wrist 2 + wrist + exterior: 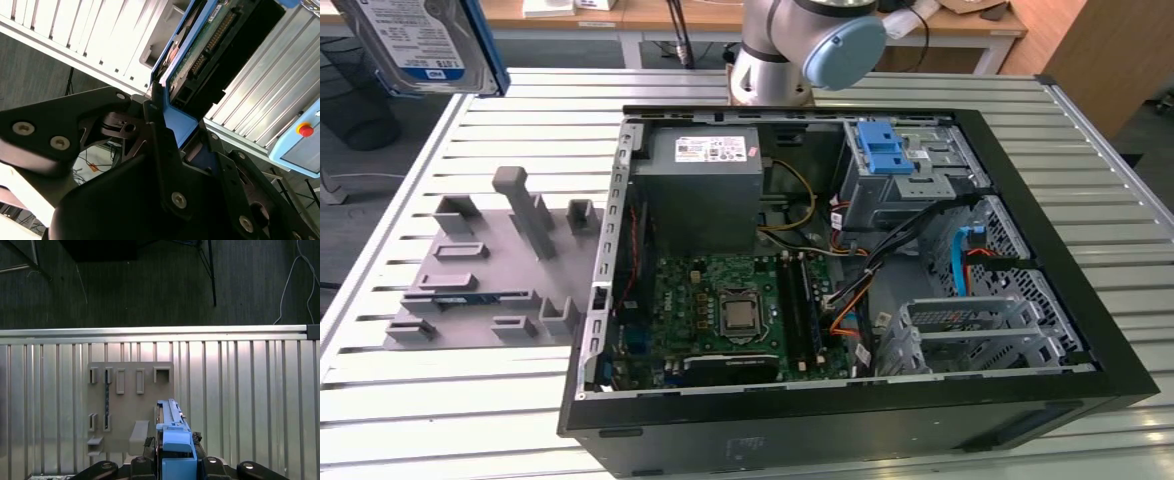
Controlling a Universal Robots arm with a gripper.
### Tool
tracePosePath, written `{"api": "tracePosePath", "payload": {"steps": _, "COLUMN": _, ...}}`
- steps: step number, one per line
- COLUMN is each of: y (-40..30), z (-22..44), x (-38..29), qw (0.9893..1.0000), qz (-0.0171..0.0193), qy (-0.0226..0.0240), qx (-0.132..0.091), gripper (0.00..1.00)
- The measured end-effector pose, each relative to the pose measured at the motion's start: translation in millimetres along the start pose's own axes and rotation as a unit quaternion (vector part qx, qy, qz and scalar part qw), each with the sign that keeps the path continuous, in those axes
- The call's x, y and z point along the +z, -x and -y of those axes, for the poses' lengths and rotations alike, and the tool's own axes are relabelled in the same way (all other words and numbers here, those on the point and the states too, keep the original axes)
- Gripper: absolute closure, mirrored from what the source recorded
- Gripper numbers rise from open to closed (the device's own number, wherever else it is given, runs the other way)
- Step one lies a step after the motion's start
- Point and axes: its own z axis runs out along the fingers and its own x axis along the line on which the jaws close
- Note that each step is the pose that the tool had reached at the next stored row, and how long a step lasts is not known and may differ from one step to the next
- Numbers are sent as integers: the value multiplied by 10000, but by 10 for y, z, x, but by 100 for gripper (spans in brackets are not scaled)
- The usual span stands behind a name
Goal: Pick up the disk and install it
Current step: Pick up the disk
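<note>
Blue-railed disk [416,42] is pinched tight between the gripper's [179,131] jaws. Below the gripper lies a grey slotted rack [131,405] on the ribbed table [250,390], with the open computer case [1067,300] beside it.

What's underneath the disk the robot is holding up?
The gripper holds the disk above a grey slotted holder on the ribbed metal table. The disk covers one corner of the holder and the table beside it, so that bit is hidden.
</note>
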Motion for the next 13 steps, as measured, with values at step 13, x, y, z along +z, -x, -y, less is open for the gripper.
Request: {"api": "tracePosePath", "payload": {"steps": 13, "y": 3, "z": 70, "x": -1, "qw": 10000, "qz": 0, "qy": 0, "qx": 0, "gripper": 63}}
